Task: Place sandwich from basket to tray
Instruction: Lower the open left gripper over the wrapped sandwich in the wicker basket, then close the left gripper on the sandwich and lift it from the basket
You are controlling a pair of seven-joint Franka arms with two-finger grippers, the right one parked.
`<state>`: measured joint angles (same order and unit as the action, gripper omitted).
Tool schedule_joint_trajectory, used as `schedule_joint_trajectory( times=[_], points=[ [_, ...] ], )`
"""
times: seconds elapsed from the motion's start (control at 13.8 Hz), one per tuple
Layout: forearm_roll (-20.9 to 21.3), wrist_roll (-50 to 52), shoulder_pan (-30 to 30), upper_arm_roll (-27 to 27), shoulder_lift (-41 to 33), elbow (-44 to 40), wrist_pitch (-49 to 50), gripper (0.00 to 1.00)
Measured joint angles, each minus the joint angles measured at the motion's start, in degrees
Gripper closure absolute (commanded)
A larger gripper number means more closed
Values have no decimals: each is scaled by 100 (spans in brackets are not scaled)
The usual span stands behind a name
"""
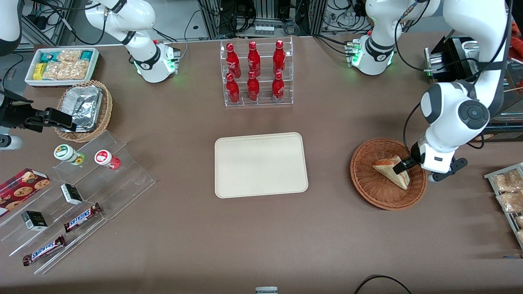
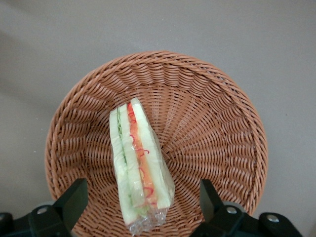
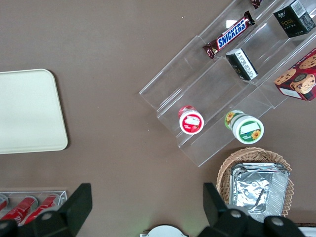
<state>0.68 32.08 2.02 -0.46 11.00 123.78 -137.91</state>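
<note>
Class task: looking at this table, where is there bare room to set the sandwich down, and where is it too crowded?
The tray is bare all over, with open table around it, between the bottle rack and the basket. The gripper, fingers open, straddles the sandwich in the basket. The parked arm's end is crowded: the clear stepped shelf of snacks and the foil basket.

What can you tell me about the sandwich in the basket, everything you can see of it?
The sandwich is a triangular wedge of pale bread with green and red-orange filling layers, apparently in clear wrap. It stands on edge, filling side up, in the reddish-brown wicker basket, toward the working arm's end of the table. The gripper hangs above it, jaws open on either side, not touching it.
</note>
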Motion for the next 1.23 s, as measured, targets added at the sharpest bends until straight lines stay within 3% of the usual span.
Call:
schedule_joint_trajectory(
  times=[1.01, 1.16, 1.23],
  points=[
    [-5, 342, 28, -6, 425, 118, -338, 2],
    [-5, 431, 45, -8, 477, 143, -386, 19],
    [-6, 477, 52, -9, 509, 145, -396, 47]
  ],
)
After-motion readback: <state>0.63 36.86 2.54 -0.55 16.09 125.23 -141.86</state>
